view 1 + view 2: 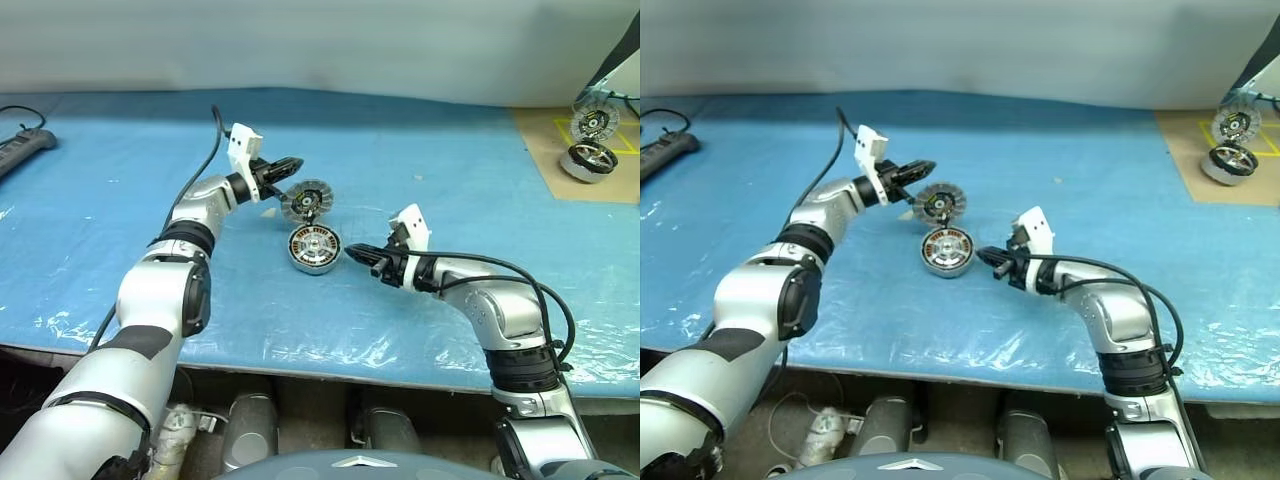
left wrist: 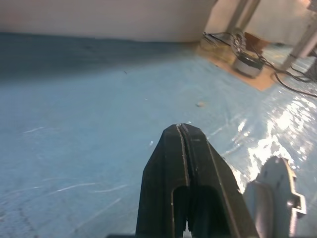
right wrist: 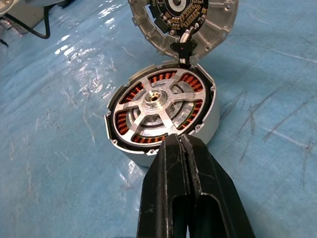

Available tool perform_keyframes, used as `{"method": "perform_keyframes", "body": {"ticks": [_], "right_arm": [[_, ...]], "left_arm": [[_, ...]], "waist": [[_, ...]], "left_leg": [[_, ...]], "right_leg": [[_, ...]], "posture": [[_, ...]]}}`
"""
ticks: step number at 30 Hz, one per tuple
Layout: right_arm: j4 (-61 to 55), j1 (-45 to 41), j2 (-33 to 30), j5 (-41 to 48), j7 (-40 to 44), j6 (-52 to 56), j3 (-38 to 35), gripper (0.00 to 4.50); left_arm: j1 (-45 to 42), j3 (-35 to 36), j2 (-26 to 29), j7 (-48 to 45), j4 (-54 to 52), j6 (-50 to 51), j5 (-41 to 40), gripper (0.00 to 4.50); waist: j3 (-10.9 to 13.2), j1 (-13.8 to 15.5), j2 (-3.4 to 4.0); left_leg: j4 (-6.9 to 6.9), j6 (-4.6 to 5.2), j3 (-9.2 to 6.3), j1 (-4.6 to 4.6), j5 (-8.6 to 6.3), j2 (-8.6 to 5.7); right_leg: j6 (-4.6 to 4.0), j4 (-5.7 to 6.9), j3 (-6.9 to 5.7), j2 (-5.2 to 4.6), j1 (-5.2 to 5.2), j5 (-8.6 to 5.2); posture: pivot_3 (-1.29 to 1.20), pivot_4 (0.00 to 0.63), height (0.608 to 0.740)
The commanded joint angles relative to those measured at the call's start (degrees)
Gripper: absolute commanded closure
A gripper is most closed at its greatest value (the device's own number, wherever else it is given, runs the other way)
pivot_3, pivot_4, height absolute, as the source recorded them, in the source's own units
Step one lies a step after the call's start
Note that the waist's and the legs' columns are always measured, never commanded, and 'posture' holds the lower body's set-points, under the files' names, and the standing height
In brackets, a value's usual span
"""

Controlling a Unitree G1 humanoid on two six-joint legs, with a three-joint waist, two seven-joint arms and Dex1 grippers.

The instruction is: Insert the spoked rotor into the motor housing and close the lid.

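rotor: spoked rotor (image 3: 159,110) already sits in the motor housing (image 3: 205,124)
lid: lid (image 1: 306,201) stands hinged-up behind; nudge it down squarely
fingers: left gripper (image 1: 291,165) and right gripper (image 1: 352,257) both pinched together, holding nothing

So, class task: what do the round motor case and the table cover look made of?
Motor case: looks like bare silver metal, its smooth wall shining, with copper-coloured wire coils inside. Table cover: probably thin blue plastic sheeting, glossy, with wrinkles and bright glare patches.

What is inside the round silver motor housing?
The spoked rotor sits inside the motor housing; copper-brown windings show between its spokes. Whatever lies beneath the rotor is covered.
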Motion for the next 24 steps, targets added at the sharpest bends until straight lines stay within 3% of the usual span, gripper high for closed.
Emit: {"method": "perform_keyframes", "body": {"ticks": [1, 9, 17, 24], "right_arm": [[-3.20, 0.40, -0.58, 1.81, -0.76, 0.00, -1.14, 4.50], [-7.27, 3.32, -3.19, 5.75, 0.85, 1.68, -2.50, 4.50], [-9.56, 8.79, -12.76, 6.57, 2.62, 0.53, -6.80, 4.50], [-8.85, 7.68, -12.67, 7.11, -1.29, 0.66, -9.81, 4.50]], "left_arm": [[-1.85, -1.54, -0.54, -4.78, -0.10, 0.60, 2.61, 4.46], [-1.17, -6.34, -1.36, -14.87, -1.03, -4.69, 8.65, 4.46], [1.90, -10.04, -2.88, -22.24, -2.05, -10.88, 12.11, 4.46], [7.18, -13.57, -2.86, -27.56, -3.70, -17.24, 14.60, 4.46]], "waist": [[0.01, 0.02, -0.01], [0.03, 0.36, -0.05], [0.05, 1.26, -0.06], [0.04, 1.43, -0.06]], "left_leg": [[0.00, 0.00, 0.00, 0.00, 0.00, 0.00], [-0.01, 0.01, -0.01, -0.04, 0.00, 0.00], [-0.01, 0.06, -0.01, -0.08, -0.01, -0.01], [-0.02, 0.09, -0.01, -0.07, 0.00, 0.02]], "right_leg": [[0.00, 0.00, 0.00, 0.00, 0.00, 0.00], [0.00, -0.06, -0.04, -0.03, 0.01, 0.00], [0.00, -0.17, -0.12, -0.07, 0.05, 0.00], [0.00, -0.16, -0.14, -0.05, 0.05, 0.00]], "posture": [[0.00, 0.150, 0.740], [0.00, 0.150, 0.740], [0.00, 0.150, 0.740], [0.00, 0.150, 0.740]]}}
